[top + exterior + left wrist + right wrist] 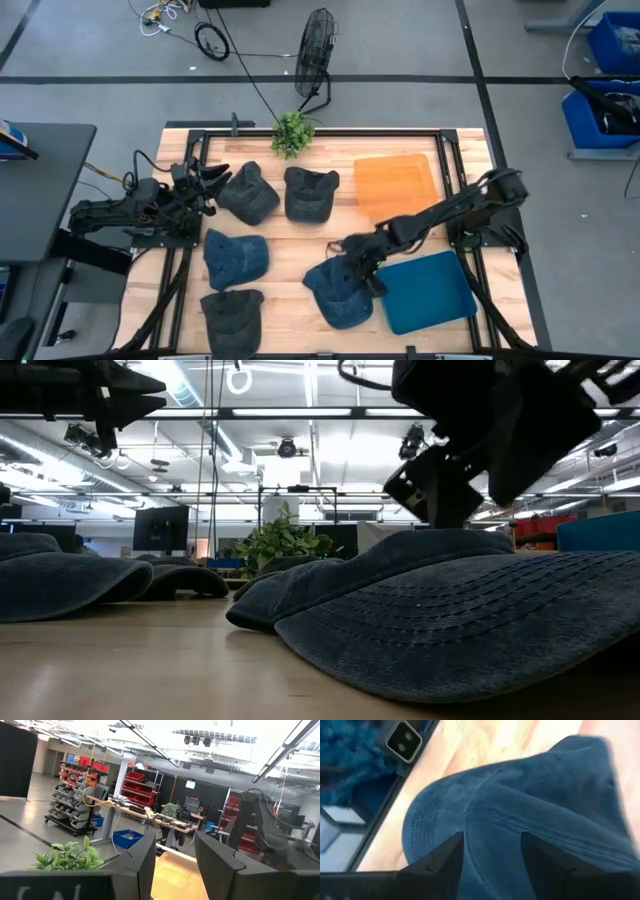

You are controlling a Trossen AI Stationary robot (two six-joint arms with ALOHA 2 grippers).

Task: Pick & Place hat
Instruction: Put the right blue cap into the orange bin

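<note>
A blue denim hat (338, 295) lies crown up on the wooden table near its front edge, its brim flat on the wood (450, 610). My right gripper (352, 262) slants down over the hat's far side, open. In the right wrist view the hat's crown (545, 820) shows between and beyond my right gripper (492, 842). My left gripper (215, 180) waits open at the table's left edge, raised, and points across the table (175, 840). My right gripper stands close over the hat's crown (440, 535), slanting down from the table's far right. I cannot tell whether its fingertips touch the cloth.
Two dark grey hats (248, 192) (310, 192) lie at the far middle, another blue one (235, 255) and a grey one (232, 312) at the near left. An orange tray (395, 185) and a teal tray (425, 290) sit on the right, a potted plant (292, 130) at the far edge.
</note>
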